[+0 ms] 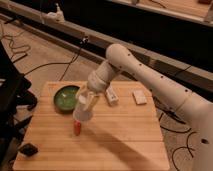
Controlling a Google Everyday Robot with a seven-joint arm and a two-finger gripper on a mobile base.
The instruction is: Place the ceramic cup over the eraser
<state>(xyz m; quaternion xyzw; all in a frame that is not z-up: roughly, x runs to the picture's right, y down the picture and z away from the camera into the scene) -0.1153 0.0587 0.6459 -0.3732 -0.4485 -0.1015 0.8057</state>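
Observation:
The ceramic cup (82,112) is a small white tapered cup held in the air over the middle-left of the wooden table (125,135). My gripper (88,100) is shut on it from above, high over the table. The eraser (28,149), a small dark block, lies at the table's front left corner, well to the left of and in front of the cup.
A green bowl (66,96) stands at the back left of the table. A white labelled bottle (111,95) lies behind the gripper, and a pale flat block (139,97) lies at the back right. Cables run over the floor around the table.

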